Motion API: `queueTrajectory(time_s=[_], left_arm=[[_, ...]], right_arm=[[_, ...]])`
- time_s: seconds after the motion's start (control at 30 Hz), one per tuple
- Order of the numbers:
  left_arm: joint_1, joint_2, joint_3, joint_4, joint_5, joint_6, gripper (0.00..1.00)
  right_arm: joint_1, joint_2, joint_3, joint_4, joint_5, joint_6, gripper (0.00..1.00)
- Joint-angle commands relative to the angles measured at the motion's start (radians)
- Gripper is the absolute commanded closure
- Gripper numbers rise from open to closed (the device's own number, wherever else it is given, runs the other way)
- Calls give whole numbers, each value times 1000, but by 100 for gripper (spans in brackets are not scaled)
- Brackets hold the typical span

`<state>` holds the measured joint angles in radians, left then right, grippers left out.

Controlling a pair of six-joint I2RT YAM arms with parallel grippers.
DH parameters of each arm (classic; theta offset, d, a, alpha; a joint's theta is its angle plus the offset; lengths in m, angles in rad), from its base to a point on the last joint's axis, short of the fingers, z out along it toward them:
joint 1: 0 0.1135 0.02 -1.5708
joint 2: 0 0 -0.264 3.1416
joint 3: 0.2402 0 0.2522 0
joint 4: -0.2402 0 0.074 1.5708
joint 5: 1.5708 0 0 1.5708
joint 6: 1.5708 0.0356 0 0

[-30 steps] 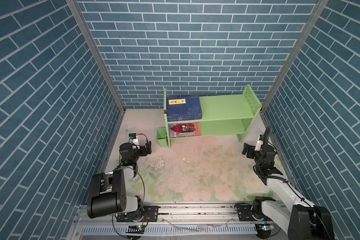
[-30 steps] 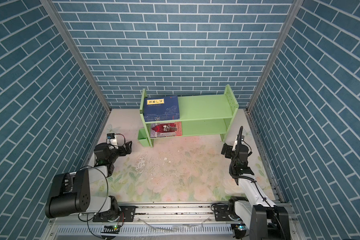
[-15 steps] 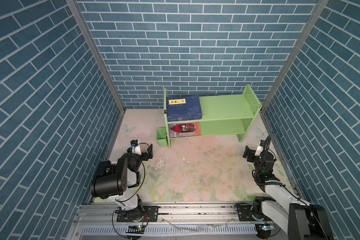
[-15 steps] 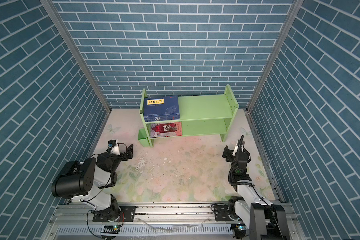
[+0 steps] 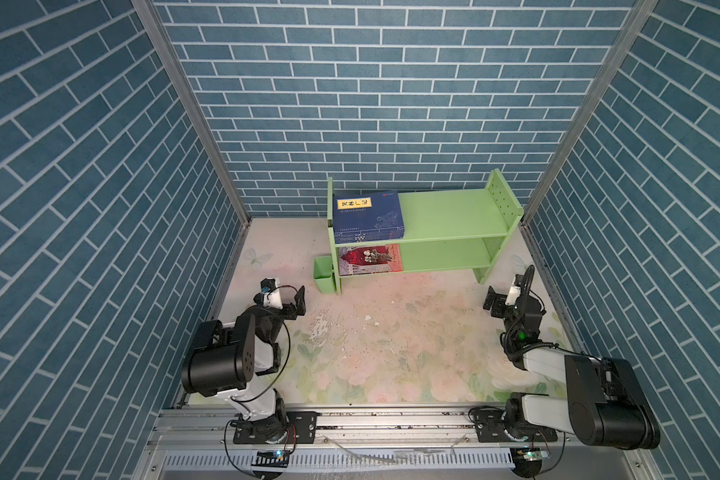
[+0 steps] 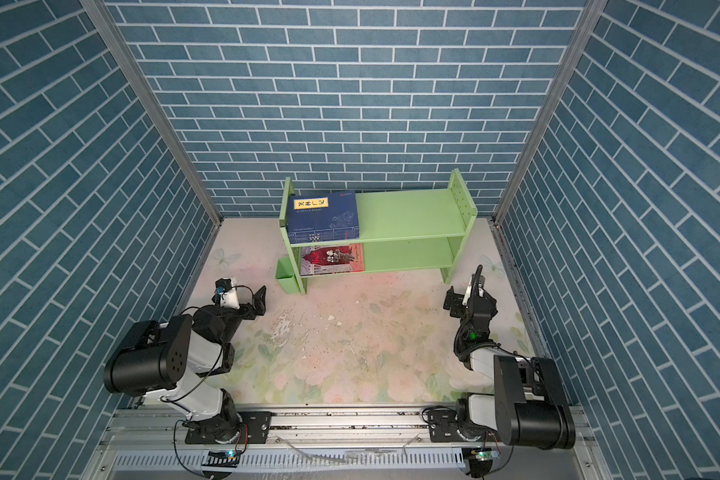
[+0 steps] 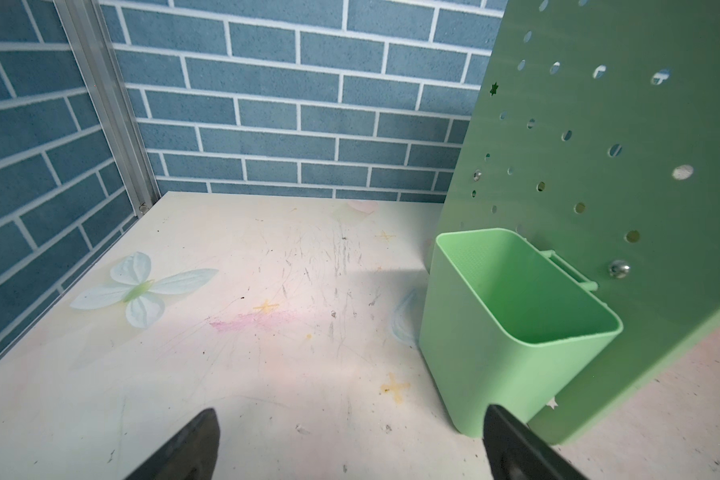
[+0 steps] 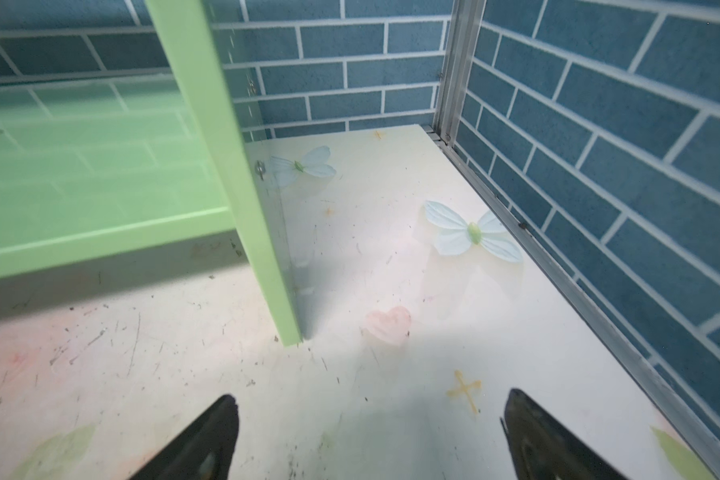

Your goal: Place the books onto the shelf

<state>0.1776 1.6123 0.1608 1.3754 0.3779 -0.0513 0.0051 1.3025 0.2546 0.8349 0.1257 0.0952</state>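
The shelf stands at the far edge of the worktop. Its upper tier holds a stack of dark blue books at the left end; the lower tier holds the red-and-grey book under them. The small green cup on its left panel shows only its bare inside. The left end effector and the right end effector are spread, gripping nothing, near the side edges.

You can read one text: the yellow label on the dark blue book, left end of the shelf upper tier, apparently 笑林广记. Title on the red-covered book: too small.
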Motion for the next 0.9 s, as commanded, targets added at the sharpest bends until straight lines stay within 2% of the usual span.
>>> queueTrajectory(time_s=[0.0, 0.2, 0.23, 0.27, 0.33, 0.47, 0.87], left_arm=[[-4, 10, 14, 28, -5, 7, 0], [-4, 10, 13, 27, -6, 7, 0], [-4, 10, 15, 27, -6, 7, 0], [-4, 9, 15, 25, -6, 7, 0], [-4, 10, 16, 24, -6, 7, 0], [-5, 10, 18, 19, -5, 7, 0], [-4, 7, 19, 16, -4, 8, 0]], right_arm=[[-7, 26, 41, 8, -51, -56, 1], [-19, 250, -12, 338, -91, -73, 2], [-19, 241, -6, 329, -80, -67, 1], [-23, 219, 12, 247, -78, -66, 1], [-28, 239, 35, 231, -103, -67, 1], [-55, 240, 145, 16, -133, -43, 1], [-63, 238, 138, 33, -136, -40, 1]])
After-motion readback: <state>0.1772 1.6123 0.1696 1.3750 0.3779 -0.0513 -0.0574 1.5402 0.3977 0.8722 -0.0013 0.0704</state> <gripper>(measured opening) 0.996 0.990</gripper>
